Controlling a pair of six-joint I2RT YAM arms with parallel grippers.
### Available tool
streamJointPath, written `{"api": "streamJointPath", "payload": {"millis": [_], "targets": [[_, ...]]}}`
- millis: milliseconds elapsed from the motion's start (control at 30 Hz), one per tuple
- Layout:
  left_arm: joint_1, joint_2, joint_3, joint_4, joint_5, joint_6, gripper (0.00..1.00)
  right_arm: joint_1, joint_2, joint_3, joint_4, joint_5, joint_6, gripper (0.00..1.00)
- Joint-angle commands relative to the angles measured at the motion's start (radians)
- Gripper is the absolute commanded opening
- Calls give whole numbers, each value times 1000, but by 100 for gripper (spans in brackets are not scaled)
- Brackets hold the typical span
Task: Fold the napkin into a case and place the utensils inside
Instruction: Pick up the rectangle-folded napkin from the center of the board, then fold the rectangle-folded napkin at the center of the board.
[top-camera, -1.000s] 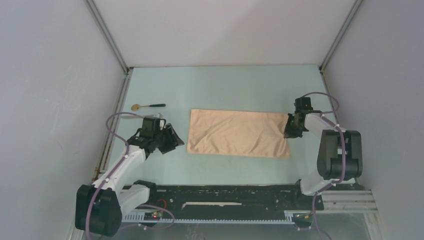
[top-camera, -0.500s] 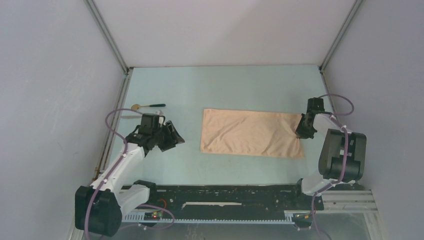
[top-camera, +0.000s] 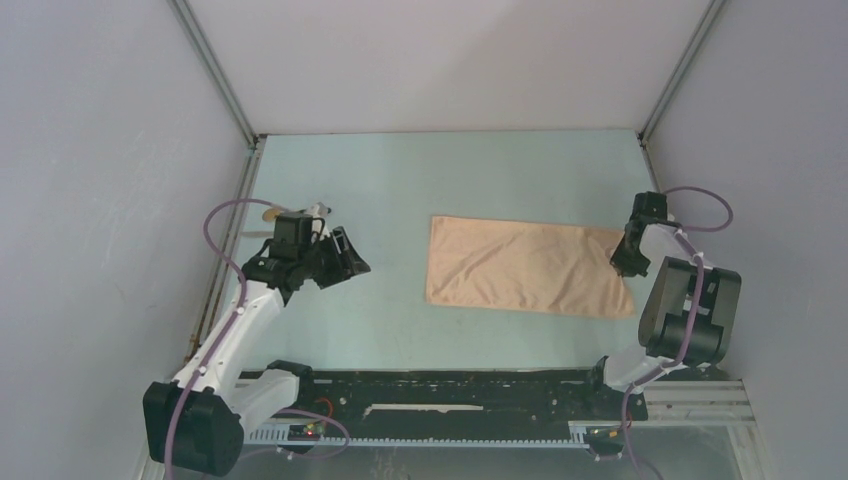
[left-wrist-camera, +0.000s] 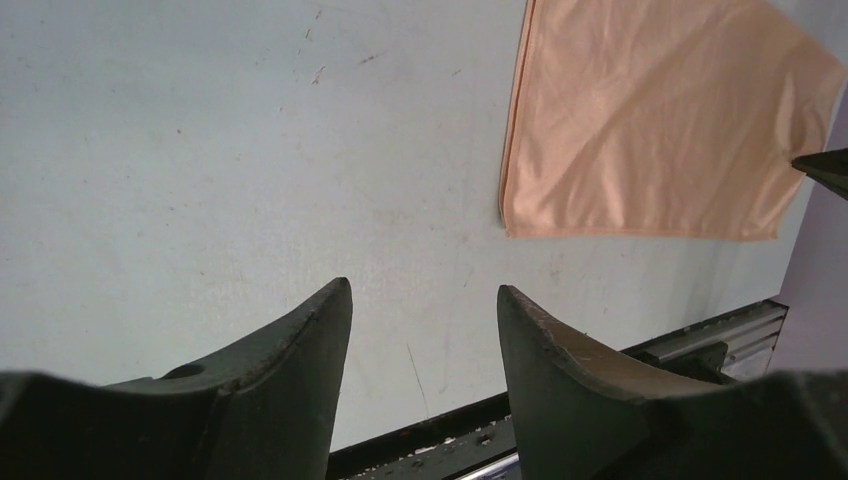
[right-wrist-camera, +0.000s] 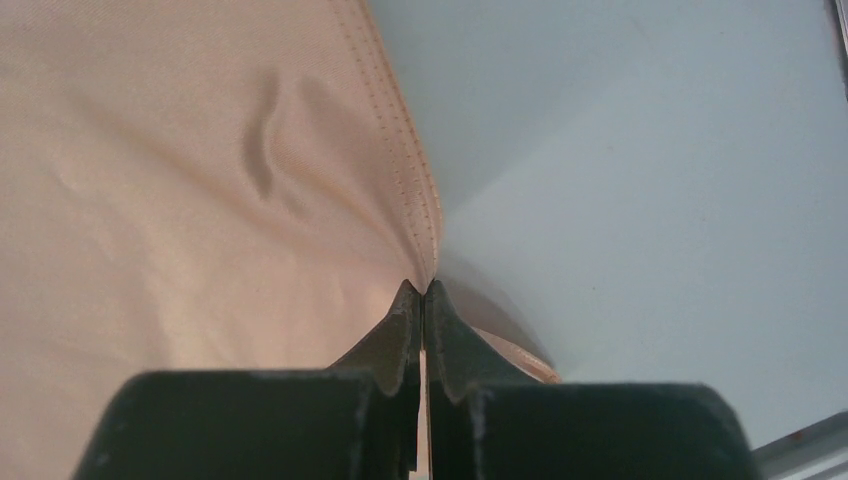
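While the right tool (right-wrist-camera: 423, 288) stands pressed together on the stitched right-hand hem of the napkin (top-camera: 525, 265), raising that edge into a small peak, the rest of the peach cloth lies flat and creased on the pale blue-green counter (top-camera: 450, 175). It forms an oblong right of centre, long sides running left to right, and the right wrist view shows a second layer of cloth just under the pinched hem.

Well to the left, the left tool (left-wrist-camera: 425, 290) is spread, its dark fingers (left-wrist-camera: 300, 340) apart above bare, lightly scuffed counter. Only open counter lies between it and the napkin's left edge.

Beyond the left wrist, close to the left wall, the gold bowl of the spoon (top-camera: 268, 212) peeks out. The left arm (top-camera: 240, 320) covers its handle. It lies well apart from the napkin.

Near the napkin's right-hand corner rises the upright link of the right arm (top-camera: 690, 300). Grey walls (top-camera: 100, 150) close in three sides, with aluminium posts (top-camera: 215, 70) slanting up from the far corners. A black rail (top-camera: 450, 385) along the near edge carries both bases, and purple cables (top-camera: 213, 235) loop off each arm.
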Motion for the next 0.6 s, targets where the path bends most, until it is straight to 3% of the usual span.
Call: {"api": "streamJointPath", "payload": {"millis": [0,333,567], "targets": [[1,-36,31,0,43,36,62,86,-33,52,-50,84,12,0],[1,-66,15,21,63,25,63,602,128,248,-299,254,103,0],[1,-97,5,11,69,30,63,912,384,575,-478,274,167,0]]}}
